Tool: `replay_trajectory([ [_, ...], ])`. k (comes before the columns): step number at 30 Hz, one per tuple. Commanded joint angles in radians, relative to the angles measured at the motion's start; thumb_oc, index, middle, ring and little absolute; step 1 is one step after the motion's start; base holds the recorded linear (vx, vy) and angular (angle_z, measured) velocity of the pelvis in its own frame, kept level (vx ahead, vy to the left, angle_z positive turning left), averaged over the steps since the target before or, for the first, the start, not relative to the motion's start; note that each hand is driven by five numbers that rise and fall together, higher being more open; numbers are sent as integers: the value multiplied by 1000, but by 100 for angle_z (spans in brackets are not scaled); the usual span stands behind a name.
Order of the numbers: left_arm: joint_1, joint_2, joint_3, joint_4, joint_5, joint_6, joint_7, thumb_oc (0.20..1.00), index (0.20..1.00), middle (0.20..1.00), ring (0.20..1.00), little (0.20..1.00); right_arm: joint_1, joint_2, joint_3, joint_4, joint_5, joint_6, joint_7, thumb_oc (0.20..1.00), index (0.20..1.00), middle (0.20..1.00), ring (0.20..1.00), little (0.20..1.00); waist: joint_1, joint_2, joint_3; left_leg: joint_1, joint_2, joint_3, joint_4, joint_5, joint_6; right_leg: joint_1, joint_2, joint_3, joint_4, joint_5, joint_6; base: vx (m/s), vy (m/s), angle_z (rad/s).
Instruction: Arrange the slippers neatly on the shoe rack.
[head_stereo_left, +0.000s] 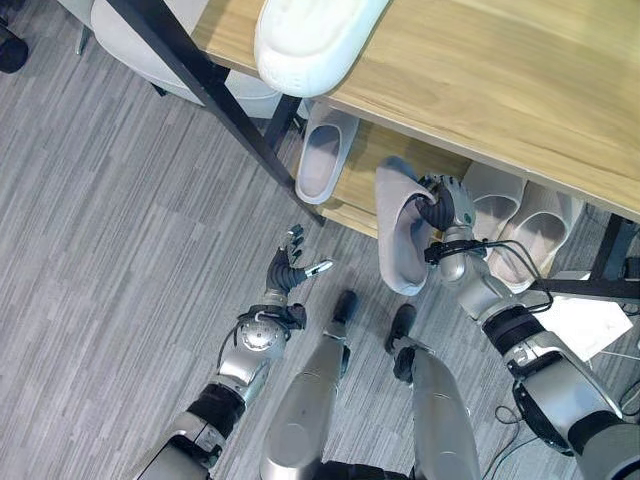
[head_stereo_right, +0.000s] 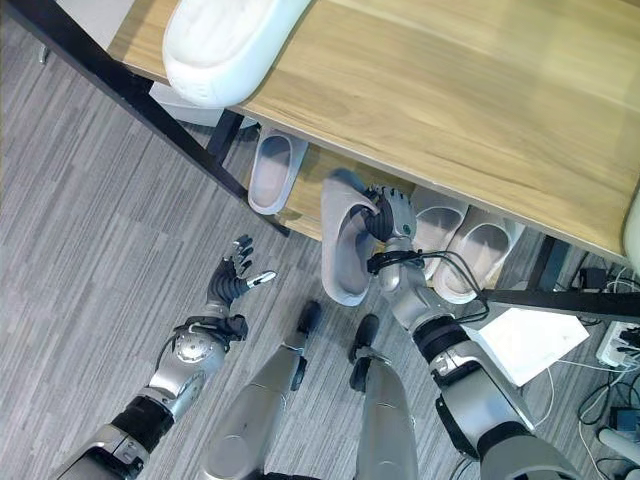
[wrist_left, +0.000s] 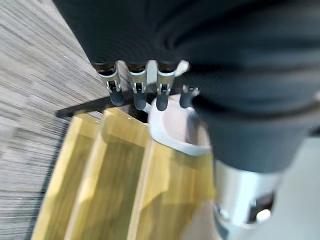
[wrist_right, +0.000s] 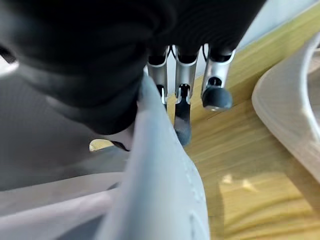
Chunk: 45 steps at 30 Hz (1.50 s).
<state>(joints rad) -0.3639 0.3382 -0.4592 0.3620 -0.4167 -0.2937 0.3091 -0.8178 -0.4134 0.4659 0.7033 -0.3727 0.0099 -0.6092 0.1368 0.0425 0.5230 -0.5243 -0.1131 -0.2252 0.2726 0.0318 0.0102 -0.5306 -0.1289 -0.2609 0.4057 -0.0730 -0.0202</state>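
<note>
One grey slipper (head_stereo_left: 402, 240) hangs from the right hand (head_stereo_left: 440, 205), whose fingers (wrist_right: 182, 107) are curled over the slipper's edge and grasp it. Held this way, the slipper is tilted with its toe up by the front edge of the shoe rack's lower shelf (head_stereo_left: 352, 195) and its heel hanging down toward the grey floor (head_stereo_left: 120, 230). In the right wrist view the slipper's pale rim crosses in front of the dark fingertips, with the wooden shelf just beyond them and the curved side of another slipper near.

On that lower shelf, a pair of beige slippers (head_stereo_left: 520, 225) lies side by side just to the right of the held one, partly behind the right hand. Another light slipper (head_stereo_left: 325, 150) lies to the left of it on the same shelf, toe inward, close to the black frame leg (head_stereo_left: 215, 90). A white slipper (head_stereo_left: 315, 35) rests sole-down on the wooden top shelf (head_stereo_left: 500, 80), its end jutting past the front edge.

Down over the floor, well apart from the rack, the left hand (head_stereo_left: 288, 268) holds nothing; its fingers (wrist_left: 137, 90) are spread and relaxed. A white sheet (head_stereo_left: 585, 320) lies on the floor beside the right arm.
</note>
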Motion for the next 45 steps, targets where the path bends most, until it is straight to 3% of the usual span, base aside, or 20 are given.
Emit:
replay_trajectory([
  [1,36,24,-21,-75,-9,-80,13,1000,1000,1000,1000,1000,-47,-55,3,31,-6,2,-72,200,200,200,200,200,12,-21,-99,8,-19,-21,-6,-134,25,136,-26,-7,25,-235,54,69,24,29],
  [11,-70,53,-95,-118,10,-90,24,1000,1000,1000,1000,1000,-254,-189,44,279,95,3,-99,200,200,200,200,200,54,-34,-68,-44,-41,-65,14,-148,10,126,-34,-55,18,-265,54,64,0,19],
  [16,-108,47,-108,-110,21,-90,36,1000,1000,1000,1000,1000,-289,-190,71,303,103,1,-93,200,200,200,200,200,59,-37,-56,-55,-45,-76,17,-145,7,120,-36,-64,18,-263,56,16,-5,4],
  [23,-149,34,-138,-104,18,-92,45,1000,1000,1000,1000,1000,-330,-104,88,379,151,-4,-78,200,200,200,200,200,79,-26,-34,-55,-46,-96,0,-134,-1,129,-38,-92,6,-268,54,23,-15,12],
  [24,-149,34,-137,-104,18,-92,45,1000,1000,1000,1000,1000,-330,-104,88,380,152,-4,-78,385,385,385,385,385,79,-26,-34,-54,-46,-96,0,-134,-1,130,-37,-92,6,-268,54,17,-18,13],
  [25,-151,35,-140,-106,15,-93,45,1000,1000,1000,1000,1000,-341,-94,90,391,167,-6,-69,1000,1000,1000,1000,1000,82,-26,-32,-54,-46,-98,-1,-133,-2,131,-38,-93,6,-268,54,9,-10,9],
  [30,-152,32,-156,-93,5,-87,29,1000,1000,1000,1000,1000,-363,-41,88,436,258,-23,-32,1000,1000,1000,1000,1000,90,-29,-26,-41,-45,-106,-9,-130,-5,149,-34,-99,-9,-266,52,13,-13,1],
  [36,-136,36,-156,-92,3,-76,17,1000,1000,1000,1000,1000,-349,-35,21,407,355,-47,-57,1000,1000,1000,1000,1000,86,-34,-28,-19,-40,-101,-19,-131,-4,169,-30,-91,-22,-262,49,3,-3,1],
  [40,-101,26,-125,-84,-3,-62,10,1000,1000,1000,1000,1000,-232,-9,-80,169,448,-109,-103,1000,1000,1000,1000,1000,56,-36,-29,3,-34,-83,-26,-135,1,177,-28,-74,-21,-258,48,7,20,-3],
  [43,-89,26,-120,-85,-3,-59,7,1000,1000,1000,1000,1000,-200,2,-100,115,449,-113,-110,1000,1000,1000,1000,1000,49,-39,-32,9,-31,-78,-28,-137,3,180,-28,-69,-22,-257,48,8,15,-5],
  [45,-60,23,-107,-89,5,-49,5,1000,1000,1000,1000,1000,-94,55,-158,-6,450,-126,-127,1000,1000,1000,1000,1000,29,-40,-37,23,-28,-71,-31,-142,8,190,-25,-56,-31,-253,48,8,11,-16],
])
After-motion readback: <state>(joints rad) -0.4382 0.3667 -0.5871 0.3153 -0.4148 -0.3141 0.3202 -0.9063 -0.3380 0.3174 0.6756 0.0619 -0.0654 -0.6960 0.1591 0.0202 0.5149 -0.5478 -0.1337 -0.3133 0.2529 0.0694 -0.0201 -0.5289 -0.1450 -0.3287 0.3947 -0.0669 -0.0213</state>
